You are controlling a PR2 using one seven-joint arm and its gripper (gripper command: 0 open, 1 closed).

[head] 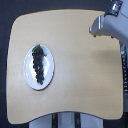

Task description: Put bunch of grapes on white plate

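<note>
Tool (93,30) blurred; bunch of grapes (38,63) on white plate (48,75).

No text, label or number is legible — anywhere.

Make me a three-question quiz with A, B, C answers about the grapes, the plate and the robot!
1. Where is the dark purple-black bunch of grapes?
A. On the oval white plate
B. On the bare wooden table
C. In the robot's hand

2. What colour is the rounded table?
A. Blue
B. Light tan wood
C. Black

3. Is the grey robot arm touching the grapes?
A. Yes, it grips them
B. Yes, it pushes them
C. No, it is far away

Answers: 1 A, the grapes lie inside the plate's rim. 2 B, the top is pale wood. 3 C, the arm sits at the exterior view's upper right, away from the plate.
</note>
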